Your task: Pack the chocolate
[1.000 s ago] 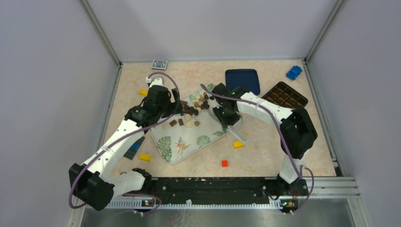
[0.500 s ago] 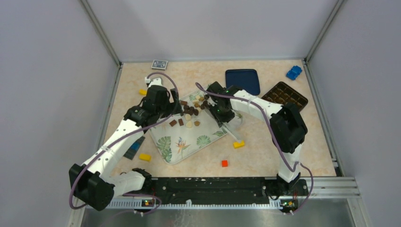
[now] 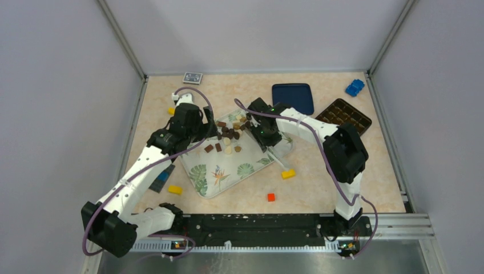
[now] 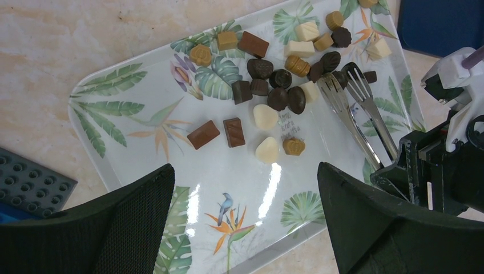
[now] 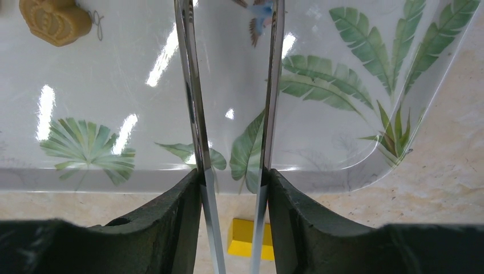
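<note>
Small brown and cream chocolate pieces (image 4: 278, 98) lie scattered on the white leaf-printed tray (image 4: 142, 108). The right gripper (image 5: 235, 188) is clamped on slim metal tongs (image 5: 191, 103). The left gripper (image 4: 245, 174) hangs above the tray, fingers wide apart.

Worktop (image 3: 308, 194): beige marbled surface, evenly lit. Plain grey walls (image 3: 257, 34) on three sides; aluminium posts (image 3: 121, 40) at far corners.

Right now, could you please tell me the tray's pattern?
The tray is white with green tropical leaves and orange flowers; best in left wrist view.
</note>
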Robot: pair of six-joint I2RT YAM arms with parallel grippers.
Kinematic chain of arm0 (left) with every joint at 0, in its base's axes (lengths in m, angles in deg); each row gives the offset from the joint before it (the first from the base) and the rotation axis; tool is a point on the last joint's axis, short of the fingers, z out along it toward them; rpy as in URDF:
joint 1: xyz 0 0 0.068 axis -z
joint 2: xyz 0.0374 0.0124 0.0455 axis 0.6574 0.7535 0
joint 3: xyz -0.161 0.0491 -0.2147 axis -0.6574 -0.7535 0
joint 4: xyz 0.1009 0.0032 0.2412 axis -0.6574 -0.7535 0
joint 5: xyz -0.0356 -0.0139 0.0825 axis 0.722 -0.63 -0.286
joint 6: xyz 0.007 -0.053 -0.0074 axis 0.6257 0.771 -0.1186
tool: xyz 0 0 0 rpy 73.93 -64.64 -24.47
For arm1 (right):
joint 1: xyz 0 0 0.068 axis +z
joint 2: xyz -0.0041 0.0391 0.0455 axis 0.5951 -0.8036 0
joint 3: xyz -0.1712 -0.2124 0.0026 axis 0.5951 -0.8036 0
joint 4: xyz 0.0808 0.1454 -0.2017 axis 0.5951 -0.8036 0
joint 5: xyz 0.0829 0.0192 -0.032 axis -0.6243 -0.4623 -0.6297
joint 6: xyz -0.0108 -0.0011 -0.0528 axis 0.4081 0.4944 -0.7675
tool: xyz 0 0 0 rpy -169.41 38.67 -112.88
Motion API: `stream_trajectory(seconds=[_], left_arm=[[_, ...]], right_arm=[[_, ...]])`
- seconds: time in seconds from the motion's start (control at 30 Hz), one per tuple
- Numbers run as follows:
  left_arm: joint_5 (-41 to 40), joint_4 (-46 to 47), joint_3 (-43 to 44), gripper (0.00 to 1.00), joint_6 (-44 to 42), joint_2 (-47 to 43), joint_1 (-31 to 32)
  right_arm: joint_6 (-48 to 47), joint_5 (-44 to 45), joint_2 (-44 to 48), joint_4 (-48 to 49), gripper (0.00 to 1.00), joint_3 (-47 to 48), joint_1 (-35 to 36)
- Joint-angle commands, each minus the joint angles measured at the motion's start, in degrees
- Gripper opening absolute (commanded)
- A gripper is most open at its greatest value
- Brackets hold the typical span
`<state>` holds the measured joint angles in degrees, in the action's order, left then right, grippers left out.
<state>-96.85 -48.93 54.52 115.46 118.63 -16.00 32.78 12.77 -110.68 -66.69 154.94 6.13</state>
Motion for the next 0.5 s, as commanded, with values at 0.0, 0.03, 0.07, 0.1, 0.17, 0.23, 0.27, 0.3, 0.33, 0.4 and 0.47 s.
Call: stream_trajectory(seconds=[0.0,0.03,0.07,0.1,0.17,0.23,0.27,0.3,0.33,0.4,0.47], left_arm=[[0.1,1.1,1.2,0.99,-0.6,-1.3,-0.4],[0.1,1.1,1.2,0.99,-0.6,-1.4,-0.3],[0.1,1.1,1.1,0.99,-0.6,-1.6,-0.4],[0.1,1.1,1.0,0.99,-0.6,-1.7,-0.4],[0.2,1.1,0.9,0.99,-0.7,-1.9,-0.4],[0.3,1.1,0.9,0.99,-0.8,-2.0,-0.4],[0.2,1.1,0.9,0.99,-0.9,-2.1,-0.5],[0.3,1.1,1.0,0.99,-1.0,-2.1,-0.5],[0.2,1.1,0.9,0.99,-1.1,-2.1,-0.5],[0.2,1.1,1.0,0.99,-1.2,-2.2,-0.5],[0.2,1.3,1.0,0.99,-1.4,-2.1,-0.6]], right_arm=[[-0.2,1.2,-0.1,1.5,0.43,2.7,0.9],[-0.2,1.3,0.0,1.7,0.41,2.6,0.9],[-0.1,1.4,0.0,1.9,0.40,2.4,0.9],[0.0,1.6,0.1,1.9,0.37,2.3,0.9],[0.1,1.9,0.3,2.0,0.31,2.2,0.9],[0.2,2.3,1.4,1.8,0.26,2.0,0.9],[0.4,2.5,2.1,1.8,0.23,1.8,0.9],[0.5,2.5,3.0,1.5,0.22,1.6,0.9],[0.7,2.4,3.9,1.2,0.21,1.4,0.9],[1.1,1.7,6.3,0.8,0.19,0.6,0.9],[1.5,0.9,8.6,0.5,0.17,-0.5,0.9]])
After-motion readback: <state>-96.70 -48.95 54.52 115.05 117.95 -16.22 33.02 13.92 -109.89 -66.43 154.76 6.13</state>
